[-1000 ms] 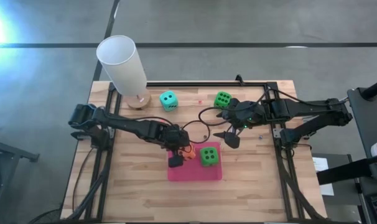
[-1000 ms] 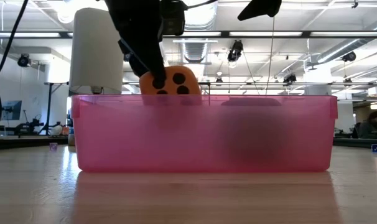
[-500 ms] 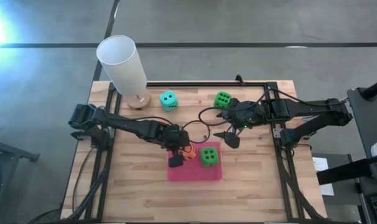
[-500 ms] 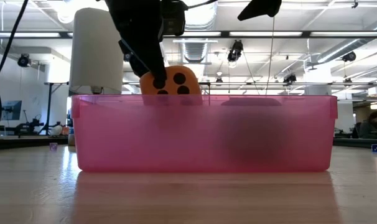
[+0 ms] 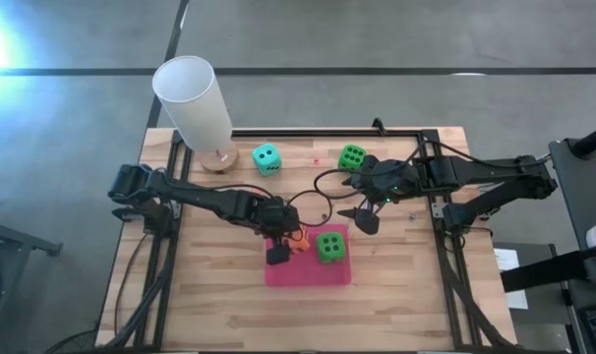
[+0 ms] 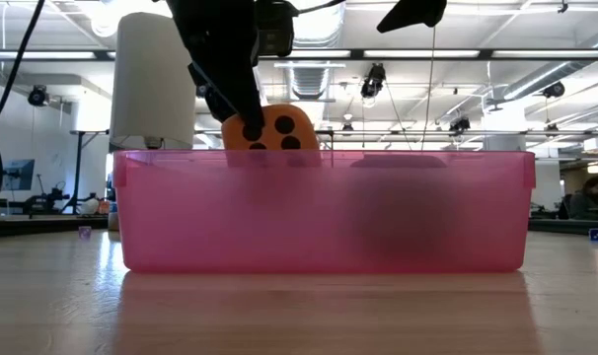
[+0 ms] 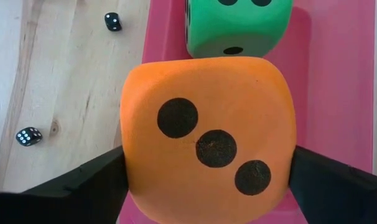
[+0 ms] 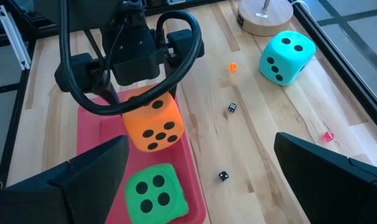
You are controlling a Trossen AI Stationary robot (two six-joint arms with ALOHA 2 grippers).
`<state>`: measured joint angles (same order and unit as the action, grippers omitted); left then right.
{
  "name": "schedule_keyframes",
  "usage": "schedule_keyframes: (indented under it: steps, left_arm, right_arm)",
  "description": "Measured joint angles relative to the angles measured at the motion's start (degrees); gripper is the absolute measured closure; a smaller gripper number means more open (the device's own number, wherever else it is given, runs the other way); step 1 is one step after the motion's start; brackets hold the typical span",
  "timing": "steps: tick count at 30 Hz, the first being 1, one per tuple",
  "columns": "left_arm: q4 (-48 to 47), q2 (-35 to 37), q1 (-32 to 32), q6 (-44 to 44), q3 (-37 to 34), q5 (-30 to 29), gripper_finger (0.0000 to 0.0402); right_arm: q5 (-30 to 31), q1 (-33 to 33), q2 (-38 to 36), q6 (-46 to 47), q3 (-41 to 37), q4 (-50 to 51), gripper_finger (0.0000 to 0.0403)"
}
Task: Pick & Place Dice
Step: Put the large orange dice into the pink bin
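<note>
Left gripper (image 5: 288, 244): clamping the soft orange cube die (image 8: 152, 122), hovering over the translucent pink plastic bin (image 6: 319, 212)
Change: nothing moving; release is pending
Right gripper (image 5: 368, 218): waiting spread beside the bin

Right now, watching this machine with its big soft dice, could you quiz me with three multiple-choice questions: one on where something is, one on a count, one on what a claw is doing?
1. Where is the teal die?
A. in the pink tray
B. on the table beside the lamp base
C. in a gripper

2. How many green dice show?
A. one
B. two
C. three

3. What is the left gripper doing?
A. holding the orange die
B. resting empty
C. holding the lamp

Answers:
1 B: it sits on the wood by the lamp base.
2 B: one lies in the pink tray, one on the table.
3 A: its fingers clamp the orange die above the tray.
</note>
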<state>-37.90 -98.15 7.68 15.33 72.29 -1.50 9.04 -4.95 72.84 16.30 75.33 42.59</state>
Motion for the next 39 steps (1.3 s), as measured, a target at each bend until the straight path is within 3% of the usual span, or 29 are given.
schedule_keyframes:
  steps: [31,35,39]
  left_arm:
    - [0.4,0.0,-0.3,-0.2,0.0,-0.3,0.0068]
    - [0.4,0.0,-0.3,-0.2,0.0,-0.4,0.0057]
    - [0.6,0.0,-0.3,-0.1,-0.4,-0.5,0.0021]
  right_arm:
    - [0.0,0.0,0.0,0.0,0.0,0.0,0.0003]
    - [0.0,0.0,0.0,0.0,0.0,0.0,0.0003]
    - [0.0,0.0,0.0,0.0,0.0,0.0,0.0003]
